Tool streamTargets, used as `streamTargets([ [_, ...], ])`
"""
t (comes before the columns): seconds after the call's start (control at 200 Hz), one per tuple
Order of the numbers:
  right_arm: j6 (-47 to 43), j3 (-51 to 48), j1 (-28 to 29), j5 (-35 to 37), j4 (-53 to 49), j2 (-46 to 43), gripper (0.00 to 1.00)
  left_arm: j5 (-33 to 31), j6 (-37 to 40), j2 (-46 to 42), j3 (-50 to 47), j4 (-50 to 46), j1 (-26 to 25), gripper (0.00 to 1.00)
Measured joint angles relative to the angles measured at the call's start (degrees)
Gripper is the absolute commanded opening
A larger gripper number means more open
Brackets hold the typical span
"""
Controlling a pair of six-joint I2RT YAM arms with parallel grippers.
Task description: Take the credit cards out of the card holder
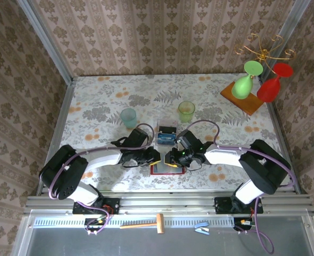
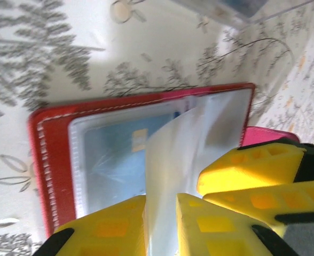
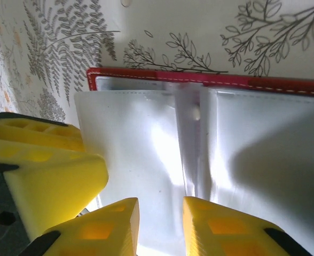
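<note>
step: baring blue card (image 2: 119,160) in open card holder (image 1: 167,169)
L gripper (image 2: 161,213): clamped on clear sleeve (image 2: 170,154)
R gripper (image 3: 160,213): narrow gap, grip can't tell
next: pinch card edge, slide out

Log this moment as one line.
stage: card holder open | left end effector: pinching clear sleeve | right end effector: at sleeves, grip unclear | blue card: inside pocket

My gripper (image 3: 158,226) hung over the open card holder (image 3: 210,80), its yellow fingers a little apart above a clear sleeve (image 3: 135,149). The left gripper (image 3: 87,154) sat close beside mine. Beyond the red edge lay the leaf-printed tablecloth (image 3: 199,26).
</note>
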Motion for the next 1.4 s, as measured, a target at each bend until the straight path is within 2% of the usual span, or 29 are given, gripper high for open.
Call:
streamTargets([
  [0.17, -2.7, 1.9, -1.0, 2.7, -6.8, -4.1, 0.3, 1.0, 0.3, 1.6, 1.7, 0.0, 0.0, 0.23],
  [0.46, -5.4, 2.0, -4.2, 6.3, -15.0, -11.1, 0.3, 2.8, 0.7, 4.1, 4.8, 0.0, -0.8, 0.31],
  [0.63, -6.2, 1.4, -6.1, 7.1, -17.2, -15.0, 0.31, 3.6, 1.0, 5.6, 7.3, 0.1, -1.5, 0.36],
  [1.055, -7.1, -2.0, -9.0, 8.3, -20.7, -22.5, 0.32, 5.5, 1.2, 12.3, 13.7, 0.1, -3.7, 0.38],
  [1.4, -7.1, -3.3, -9.4, 8.4, -22.0, -25.6, 0.34, 6.9, 1.2, 16.2, 15.0, 1.4, -4.4, 0.41],
])
